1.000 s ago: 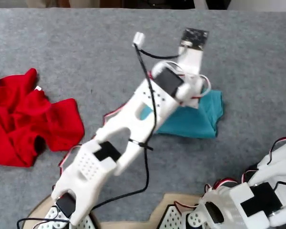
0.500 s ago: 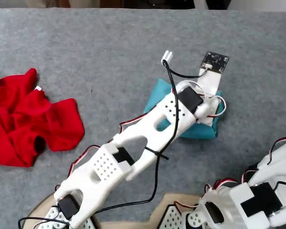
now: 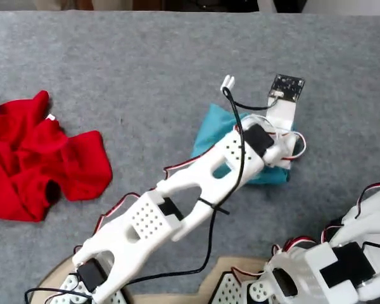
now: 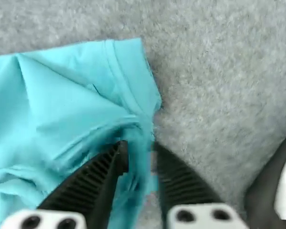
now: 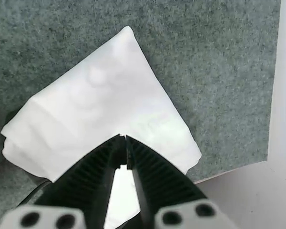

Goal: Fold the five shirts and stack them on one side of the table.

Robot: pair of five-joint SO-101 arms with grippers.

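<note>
The left gripper [image 4: 139,146] seems slightly open at the teal shirt [image 4: 62,95] edge, likely to pull a fold across; the right gripper [image 5: 123,138] is closed.

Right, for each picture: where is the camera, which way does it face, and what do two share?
High view: fixed above the table, looking down at the left arm over the teal shirt, and the right arm.
Left wrist view: on that arm, looking down past the left gripper at that shirt.
Right wrist view: on the right arm, looking down past the right gripper at a white shirt.
Shared: the teal shirt, high and left wrist.
</note>
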